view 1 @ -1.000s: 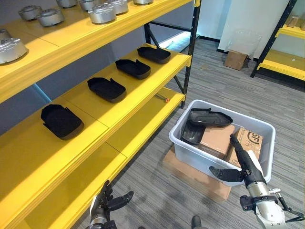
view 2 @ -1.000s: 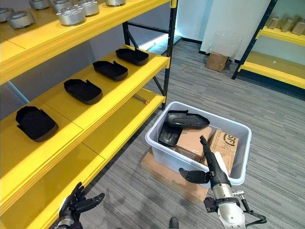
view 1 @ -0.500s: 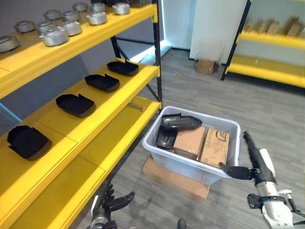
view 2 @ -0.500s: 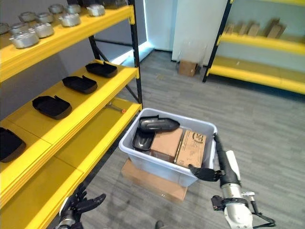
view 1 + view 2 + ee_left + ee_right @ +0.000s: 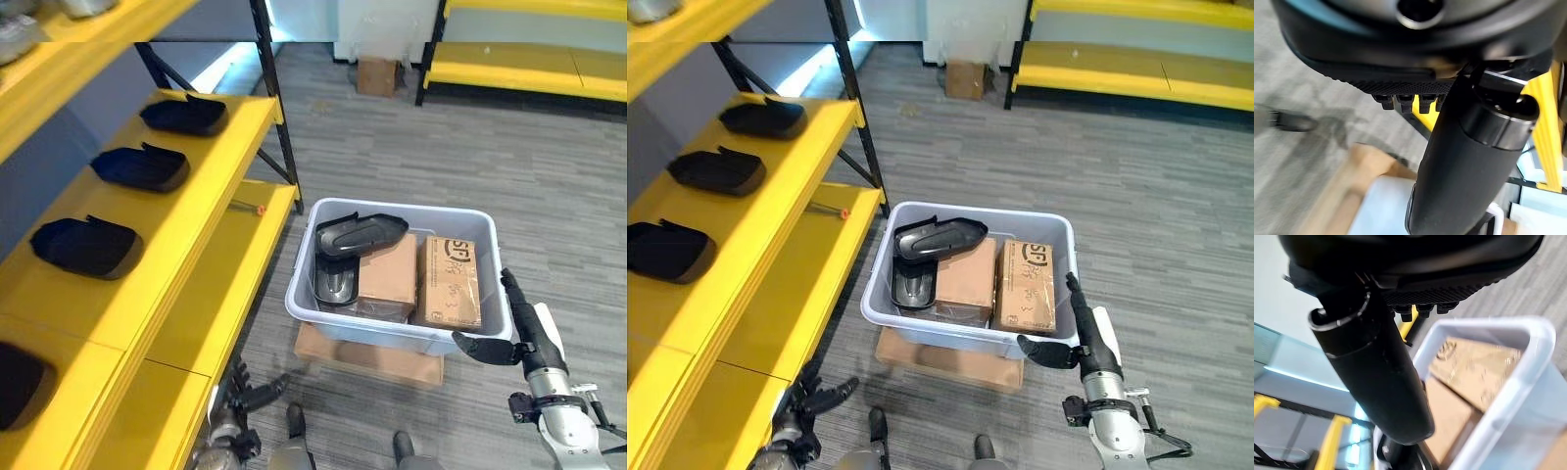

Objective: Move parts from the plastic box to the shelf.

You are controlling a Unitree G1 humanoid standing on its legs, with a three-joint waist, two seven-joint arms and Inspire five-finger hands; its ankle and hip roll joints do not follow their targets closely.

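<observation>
1. Left hand (image 5: 247,397) at 7 o'clock, well above the floor, fingers spread and relaxed, holding nothing.
2. Right hand (image 5: 519,331) at 4 o'clock, fingers straight, thumb out, empty, just beside the box's near right corner.
3. Box (image 5: 392,333) at centre, sitting on flat cardboard (image 5: 364,356) on the floor.
4. In the box: two black parts (image 5: 357,233) at its 9 o'clock side, one lying across the top, one below it; two cartons (image 5: 449,282) fill the rest.
5. Shelf (image 5: 186,225) from 8 to 11 o'clock, with four black trays (image 5: 83,247) in a row.
</observation>
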